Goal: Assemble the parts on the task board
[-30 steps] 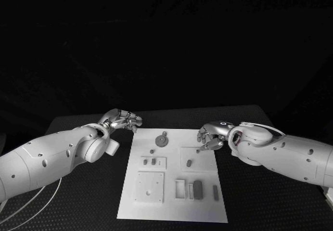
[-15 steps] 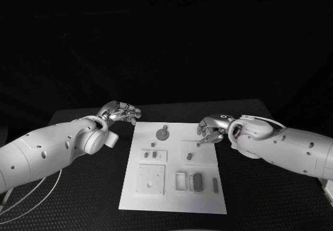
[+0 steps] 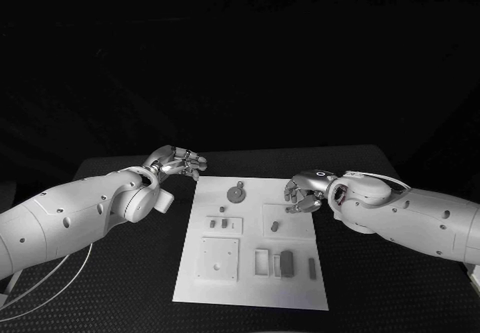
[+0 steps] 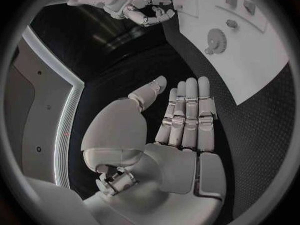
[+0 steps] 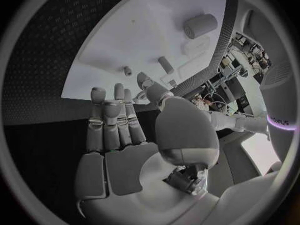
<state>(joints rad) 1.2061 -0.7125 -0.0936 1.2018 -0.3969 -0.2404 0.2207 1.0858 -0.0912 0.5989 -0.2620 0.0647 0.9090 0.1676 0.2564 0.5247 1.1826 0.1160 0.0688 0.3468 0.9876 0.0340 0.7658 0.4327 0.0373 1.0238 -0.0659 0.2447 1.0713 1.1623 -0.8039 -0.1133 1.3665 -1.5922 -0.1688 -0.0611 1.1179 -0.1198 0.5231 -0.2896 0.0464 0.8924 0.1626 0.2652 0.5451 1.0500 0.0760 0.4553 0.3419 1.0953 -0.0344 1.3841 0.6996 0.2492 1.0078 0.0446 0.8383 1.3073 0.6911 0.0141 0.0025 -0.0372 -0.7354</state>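
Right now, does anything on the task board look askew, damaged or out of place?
Nothing stands out. The task board lies flat, the small parts sit on it, and both robot hands, left and right, hold nothing.

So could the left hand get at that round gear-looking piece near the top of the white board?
Probably yes. The left hand is open beside the task board's far corner, and the round gear piece lies close by with nothing between them.

Partly cut-off lettering on the white arm (image 5: 275, 120) beside the right hand (image 5: 134, 140), not clearly readable
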